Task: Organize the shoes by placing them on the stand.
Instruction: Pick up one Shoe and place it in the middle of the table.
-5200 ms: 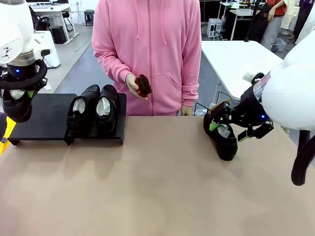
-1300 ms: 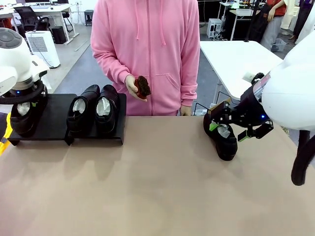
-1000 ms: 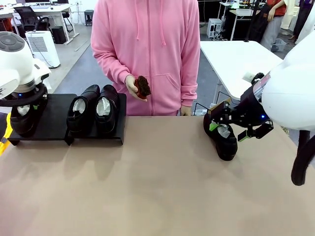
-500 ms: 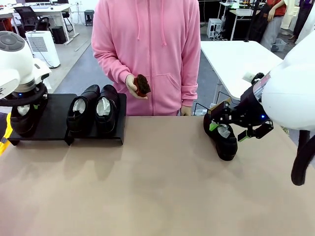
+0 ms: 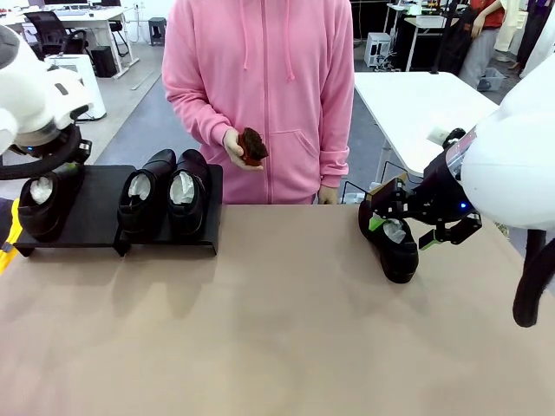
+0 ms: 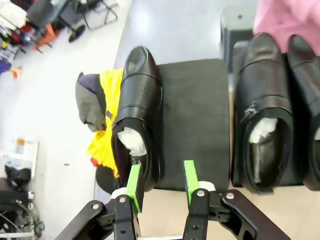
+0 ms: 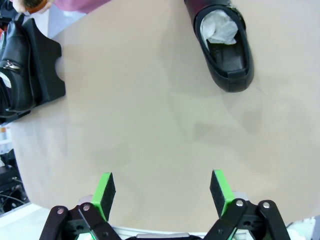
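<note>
stand [image 5: 95, 206]: low black rack at desk's far left corner, two platforms side by side; holds three shoes.
left platform: one shoe [image 5: 41, 206] at its outer left edge, white paper inside, toe pointing away from robot; rest of platform bare.
right platform: two shoes side by side, touching — left one [image 5: 141, 201], right one [image 5: 186, 199] — paper in both.
fourth shoe [image 5: 395, 241]: on desk [image 5: 277, 329] near far right edge, off the stand, paper inside.
count: four shoes, one stand, one brush.
left gripper [image 6: 161, 176]: above the left platform's near edge in wrist view; fingers [image 6: 134, 181] part spread, nothing between them; one green pad just beside the lone shoe's heel, contact not clear.
right gripper [image 7: 162, 194]: over bare desk in wrist view; fingers [image 7: 104, 194] spread wide, holding nothing; fourth shoe well apart from them there.
brush [image 5: 252, 146]: small, brown, held in hand [image 5: 236, 149] of person in pink hoodie at desk's far edge.
</note>
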`<state>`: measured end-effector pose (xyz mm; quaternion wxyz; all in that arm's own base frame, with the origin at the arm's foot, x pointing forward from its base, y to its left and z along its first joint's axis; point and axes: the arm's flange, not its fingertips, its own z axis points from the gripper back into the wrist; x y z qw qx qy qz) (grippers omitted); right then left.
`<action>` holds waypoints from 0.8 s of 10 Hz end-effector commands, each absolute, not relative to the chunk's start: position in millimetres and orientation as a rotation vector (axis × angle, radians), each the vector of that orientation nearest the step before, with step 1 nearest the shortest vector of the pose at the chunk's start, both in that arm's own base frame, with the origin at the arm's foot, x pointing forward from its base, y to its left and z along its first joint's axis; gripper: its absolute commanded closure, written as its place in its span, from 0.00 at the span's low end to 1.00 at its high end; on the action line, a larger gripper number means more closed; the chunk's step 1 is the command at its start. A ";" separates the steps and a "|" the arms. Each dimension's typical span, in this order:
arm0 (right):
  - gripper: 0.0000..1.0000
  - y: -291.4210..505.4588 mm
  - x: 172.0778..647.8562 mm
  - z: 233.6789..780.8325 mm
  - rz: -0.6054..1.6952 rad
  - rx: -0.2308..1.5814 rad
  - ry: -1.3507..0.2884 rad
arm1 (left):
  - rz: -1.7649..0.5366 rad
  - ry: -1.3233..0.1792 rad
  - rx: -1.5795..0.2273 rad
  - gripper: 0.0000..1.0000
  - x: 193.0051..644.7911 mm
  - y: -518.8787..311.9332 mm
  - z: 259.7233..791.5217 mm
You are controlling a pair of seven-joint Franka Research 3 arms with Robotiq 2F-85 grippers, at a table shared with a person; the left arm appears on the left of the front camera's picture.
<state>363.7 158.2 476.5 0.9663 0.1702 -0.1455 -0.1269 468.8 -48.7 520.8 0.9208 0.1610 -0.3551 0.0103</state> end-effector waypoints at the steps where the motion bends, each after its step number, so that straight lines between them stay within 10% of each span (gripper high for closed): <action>1: 0.00 156.7 366.8 478.3 -0.236 0.361 -0.296 | -0.053 -0.679 0.226 0.56 428.3 -50.0 527.3; 8: 0.00 156.7 366.8 478.3 -0.236 0.361 -0.296 | -0.509 -0.057 -0.199 0.56 388.0 -96.2 524.5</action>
